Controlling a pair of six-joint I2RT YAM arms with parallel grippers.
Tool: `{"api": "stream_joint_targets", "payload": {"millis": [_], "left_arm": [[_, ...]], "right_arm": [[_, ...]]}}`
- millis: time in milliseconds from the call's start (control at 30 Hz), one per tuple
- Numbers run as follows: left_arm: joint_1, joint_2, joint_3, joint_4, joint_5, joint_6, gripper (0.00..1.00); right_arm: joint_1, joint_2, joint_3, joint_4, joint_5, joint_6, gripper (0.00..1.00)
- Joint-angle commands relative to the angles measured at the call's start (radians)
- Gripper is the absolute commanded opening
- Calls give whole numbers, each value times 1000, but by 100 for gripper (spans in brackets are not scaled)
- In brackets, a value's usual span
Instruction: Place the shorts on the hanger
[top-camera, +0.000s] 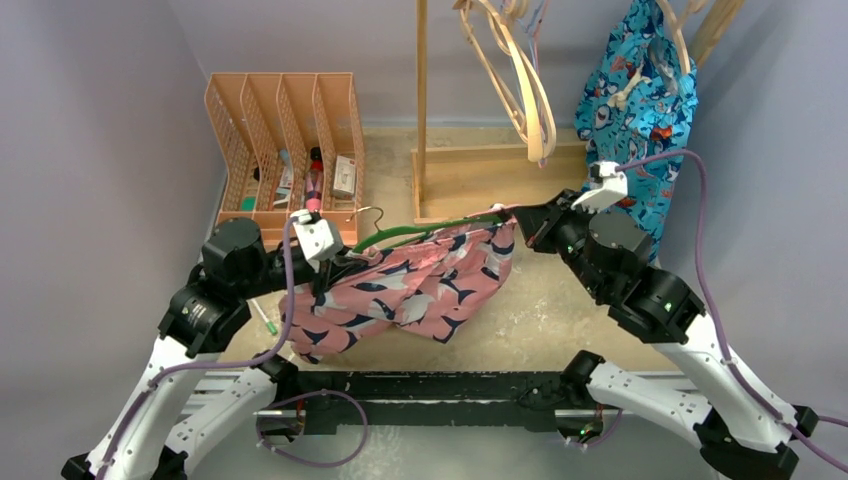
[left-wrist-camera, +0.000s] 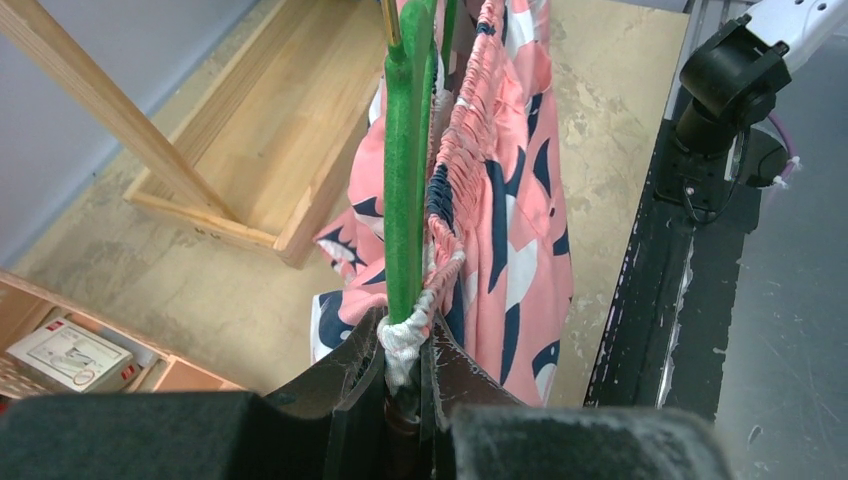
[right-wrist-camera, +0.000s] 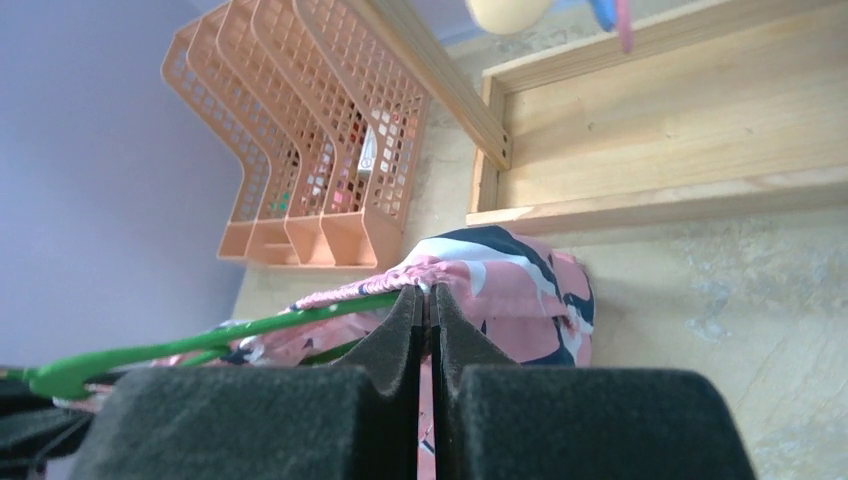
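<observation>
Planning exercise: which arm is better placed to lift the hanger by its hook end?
Probably left: the left gripper is shut on an end of the hanger and is the nearer to its metal hook; the right gripper pinches the shorts at the far end.

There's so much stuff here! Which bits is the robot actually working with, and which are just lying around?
In the job: pink shorts; green hanger; left claw, shut on the hanger; right claw, shut on the shorts' waistband.

Just lying about: orange file rack; pale wooden hangers; blue garment; wooden stand.
</observation>
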Motion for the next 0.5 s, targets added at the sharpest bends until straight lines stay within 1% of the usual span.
{"api": "stream_joint_targets", "payload": {"millis": [0, 33, 100, 200, 233, 300, 400, 467], "left_arm": [[4, 22, 38, -37, -58, -6, 0], [4, 24, 30, -27, -48, -10, 0], [4, 28, 15, -16, -30, -3, 0], [4, 40, 15, -9, -9, -7, 0], [4, 46, 17, -6, 11, -11, 0], [3, 53, 12, 12, 53, -26, 0], [4, 58, 3, 23, 93, -36, 0], [4, 65, 3, 20, 119, -31, 0]], "right_arm": [[-17, -1, 51, 145, -101, -251, 0], [-17, 4, 42, 180, -177, -304, 0], [-17, 24, 38, 212, -372, -354, 0], [-16, 68, 22, 213, -618, -405, 0], [-17, 86, 18, 201, -673, -421, 0], [-16, 138, 29, 141, -719, -450, 1], [-17, 208, 80, 45, -748, -494, 6], [-15, 236, 113, 21, -746, -503, 6]]}}
